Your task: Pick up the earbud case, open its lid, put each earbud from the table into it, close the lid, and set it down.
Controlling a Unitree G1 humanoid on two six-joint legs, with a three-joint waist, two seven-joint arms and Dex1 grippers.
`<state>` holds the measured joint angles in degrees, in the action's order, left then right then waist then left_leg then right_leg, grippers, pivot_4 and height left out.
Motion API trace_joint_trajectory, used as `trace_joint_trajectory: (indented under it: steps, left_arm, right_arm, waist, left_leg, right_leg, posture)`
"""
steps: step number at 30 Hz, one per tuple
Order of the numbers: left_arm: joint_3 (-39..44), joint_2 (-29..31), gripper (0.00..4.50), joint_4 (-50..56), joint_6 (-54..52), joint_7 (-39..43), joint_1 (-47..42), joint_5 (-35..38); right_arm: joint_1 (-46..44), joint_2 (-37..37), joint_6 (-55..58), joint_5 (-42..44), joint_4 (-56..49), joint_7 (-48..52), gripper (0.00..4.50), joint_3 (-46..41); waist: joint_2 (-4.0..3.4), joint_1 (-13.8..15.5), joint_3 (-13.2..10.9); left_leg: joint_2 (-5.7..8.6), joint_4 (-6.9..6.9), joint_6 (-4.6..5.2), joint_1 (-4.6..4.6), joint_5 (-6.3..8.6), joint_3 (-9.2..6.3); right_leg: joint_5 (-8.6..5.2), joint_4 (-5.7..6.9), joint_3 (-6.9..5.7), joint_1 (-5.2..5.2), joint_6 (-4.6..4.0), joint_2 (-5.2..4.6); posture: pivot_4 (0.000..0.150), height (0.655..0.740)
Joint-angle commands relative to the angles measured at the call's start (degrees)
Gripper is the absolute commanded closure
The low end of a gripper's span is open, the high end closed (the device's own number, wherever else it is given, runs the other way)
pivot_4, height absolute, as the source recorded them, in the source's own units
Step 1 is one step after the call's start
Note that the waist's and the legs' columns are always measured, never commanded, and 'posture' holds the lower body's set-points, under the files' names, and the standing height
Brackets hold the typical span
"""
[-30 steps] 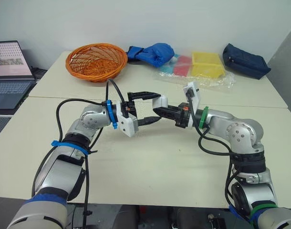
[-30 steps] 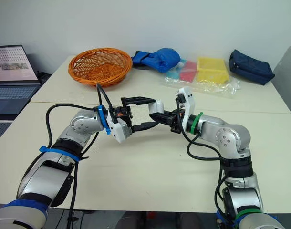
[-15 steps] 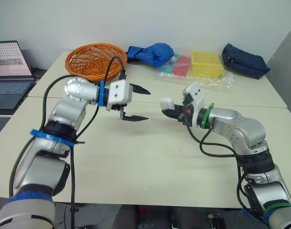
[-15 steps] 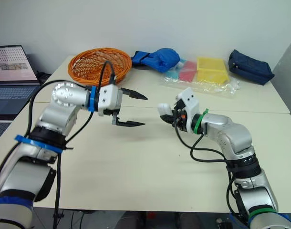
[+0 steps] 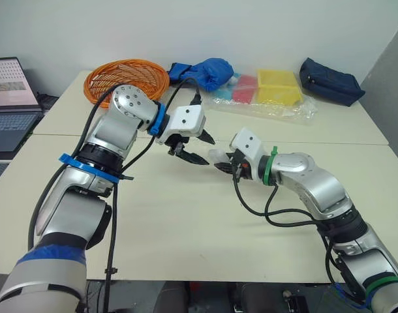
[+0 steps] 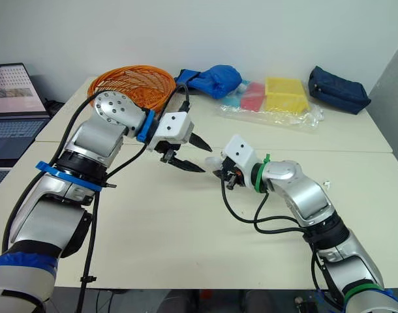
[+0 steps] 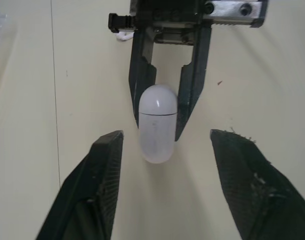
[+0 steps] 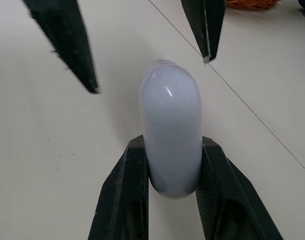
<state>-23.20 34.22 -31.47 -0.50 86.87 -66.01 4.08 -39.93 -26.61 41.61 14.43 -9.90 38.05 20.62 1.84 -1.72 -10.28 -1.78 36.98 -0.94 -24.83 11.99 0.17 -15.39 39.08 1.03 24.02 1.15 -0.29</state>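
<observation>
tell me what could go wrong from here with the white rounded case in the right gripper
1. The right gripper pinches the smooth white rounded earbud case near one end only, so prying at its shut lid may lever it loose.
2. The open left gripper sits close to the case's free end; closing off-centre could knock it onto the beige table.

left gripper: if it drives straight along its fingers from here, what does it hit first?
The earbud case. In the left wrist view it sits dead ahead, centred between the open fingers of the left gripper, clamped by the right gripper. The gap looks small, but depth is hard to judge.
</observation>
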Motion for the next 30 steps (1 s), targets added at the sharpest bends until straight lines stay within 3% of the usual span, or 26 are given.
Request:
trace_joint_trajectory:
  steps: [1,30]
  left_arm:
    - [1.20,0.18,1.79,0.53,1.24,0.99,-1.23,-1.10]
    - [1.59,-2.92,1.79,1.99,1.51,-0.56,0.73,-3.88]
  right_arm:
    - [-0.59,0.10,-0.95,-1.24,-3.00,0.54,3.66,-0.51]
    - [-1.19,0.95,2.08,-6.64,-5.96,1.96,3.66,0.41]
  waist:
    - [0.00,0.01,0.00]
    - [0.00,0.02,0.00]
  left_leg:
    - [0.00,0.00,0.00,0.00,0.00,-0.01]
    - [0.00,0.03,0.00,0.00,0.00,-0.02]
  right_leg:
    - [0.00,0.00,-0.01,0.00,0.00,0.00]
    - [0.02,0.04,-0.01,-0.01,-0.02,-0.01]
  posture:
    - [0.150,0.7400]
    - [0.150,0.7400]
